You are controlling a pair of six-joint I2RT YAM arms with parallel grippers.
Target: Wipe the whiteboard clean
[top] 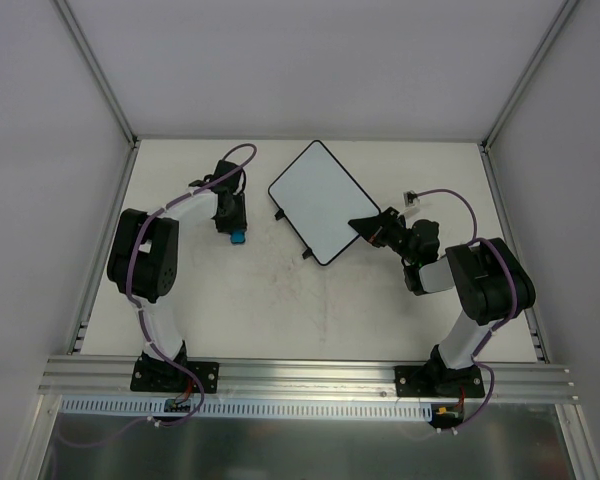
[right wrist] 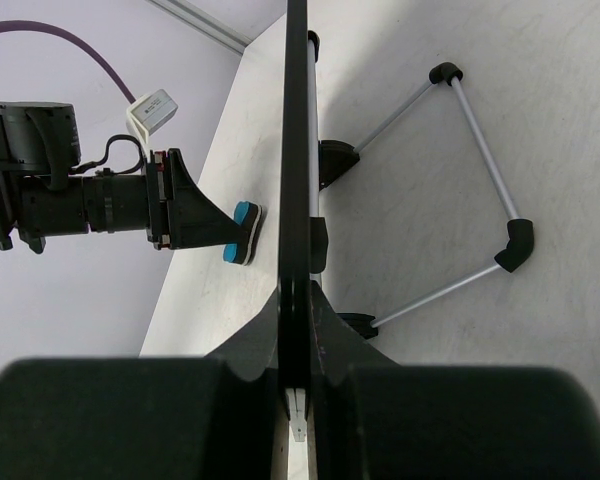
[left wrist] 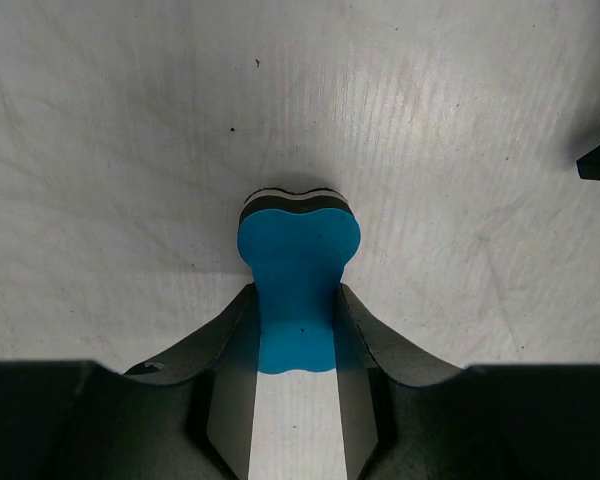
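Note:
The whiteboard lies tilted at the back middle of the table, its face plain white with no marks showing. My right gripper is shut on its near right edge; in the right wrist view the board's black rim runs edge-on between the jaws of my right gripper. My left gripper is left of the board and shut on the small blue eraser. In the left wrist view the eraser sticks out past the gripper over bare table. The eraser also shows in the right wrist view.
A thin wire stand with black corner pieces joins the board's two black tabs. A small white connector is on my right arm's wrist, right of the board. Grey walls and metal rails enclose the white table.

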